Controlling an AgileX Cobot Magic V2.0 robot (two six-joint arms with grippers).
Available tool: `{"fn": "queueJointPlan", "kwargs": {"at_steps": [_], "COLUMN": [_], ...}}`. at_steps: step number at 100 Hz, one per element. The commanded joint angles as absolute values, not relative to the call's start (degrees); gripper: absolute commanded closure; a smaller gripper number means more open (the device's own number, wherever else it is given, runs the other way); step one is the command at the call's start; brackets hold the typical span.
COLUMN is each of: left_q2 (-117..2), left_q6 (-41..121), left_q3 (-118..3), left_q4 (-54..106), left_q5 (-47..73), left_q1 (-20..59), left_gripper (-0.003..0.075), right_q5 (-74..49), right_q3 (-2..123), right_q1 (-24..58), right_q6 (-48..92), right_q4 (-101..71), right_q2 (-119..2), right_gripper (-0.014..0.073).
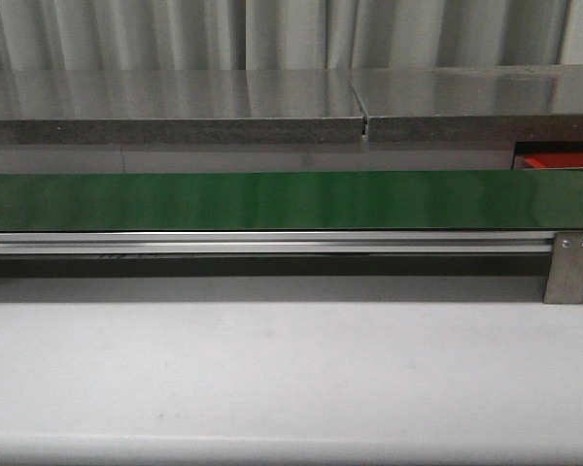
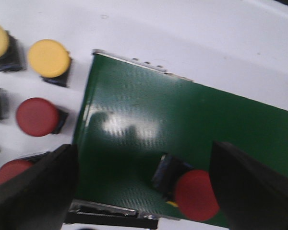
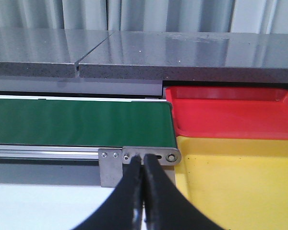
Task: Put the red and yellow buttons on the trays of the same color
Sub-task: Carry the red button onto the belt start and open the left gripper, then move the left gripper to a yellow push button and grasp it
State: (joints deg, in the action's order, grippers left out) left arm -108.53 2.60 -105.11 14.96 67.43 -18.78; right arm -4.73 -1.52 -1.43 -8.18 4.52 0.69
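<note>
Belt (image 2: 182, 124) carries one red button (image 2: 194, 194) near its end, lying between the left end effector (image 2: 144, 191) fingers, spread wide, touching nothing — probably just set down to ride toward the trays. Spare buttons (image 2: 48, 58) wait on the bench beside the belt. Right end effector (image 3: 143, 191) pinched closed, empty, parked by red tray (image 3: 230, 115) and yellow tray (image 3: 240, 182) past the belt's far end.
</note>
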Motion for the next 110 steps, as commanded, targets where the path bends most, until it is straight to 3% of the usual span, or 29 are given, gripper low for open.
{"fn": "queueJointPlan", "kwargs": {"at_steps": [1, 56, 110], "left_q2": [-104.1, -101.5, -107.3], "left_q6": [2.9, 1.8, 1.8], "left_q3": [-106.1, -100.4, -94.7], "left_q4": [14.4, 5.4, 1.4], "left_q5": [67.5, 72.6, 67.7], "left_q1": [-20.9, -35.4, -36.1], "left_gripper": [0.0165, 0.0167, 0.0167], "right_q5": [-0.4, -0.4, -0.4], "right_q3": [-0.2, -0.2, -0.2], "right_q1": [-1.4, -1.4, -1.4], "right_q6": [-7.7, -7.7, -7.7], "right_q4": [4.6, 4.6, 4.6], "right_q2": [1.7, 1.7, 1.7], "right_gripper": [0.0602, 0.0602, 0.0602]}}
